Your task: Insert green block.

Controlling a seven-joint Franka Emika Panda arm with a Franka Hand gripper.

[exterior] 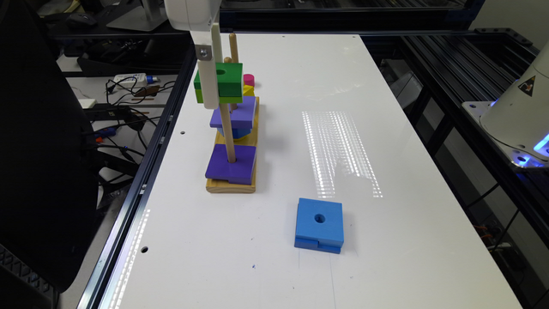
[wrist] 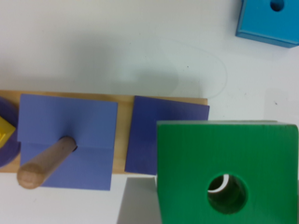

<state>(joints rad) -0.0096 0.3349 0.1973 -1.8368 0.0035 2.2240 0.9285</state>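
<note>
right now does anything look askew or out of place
The blue block lies loose on the table, apart from the wooden peg base. On the base, the purple blocks sit slightly rotated against each other.

The green block (exterior: 223,81), dark green over lime with a round centre hole, hangs level, raised above the board.

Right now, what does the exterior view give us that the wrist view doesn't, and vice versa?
Exterior view alone: the gripper holding the green block high beside the pegs, the block's lime layer, a pink piece at the far end of the wooden base, and the robot's white mount.

Wrist view alone: a straight look down through the green block's hole, and the rounded tip of a peg.

Both: green block, two purple squares, yellow piece, blue block, white table.
</note>
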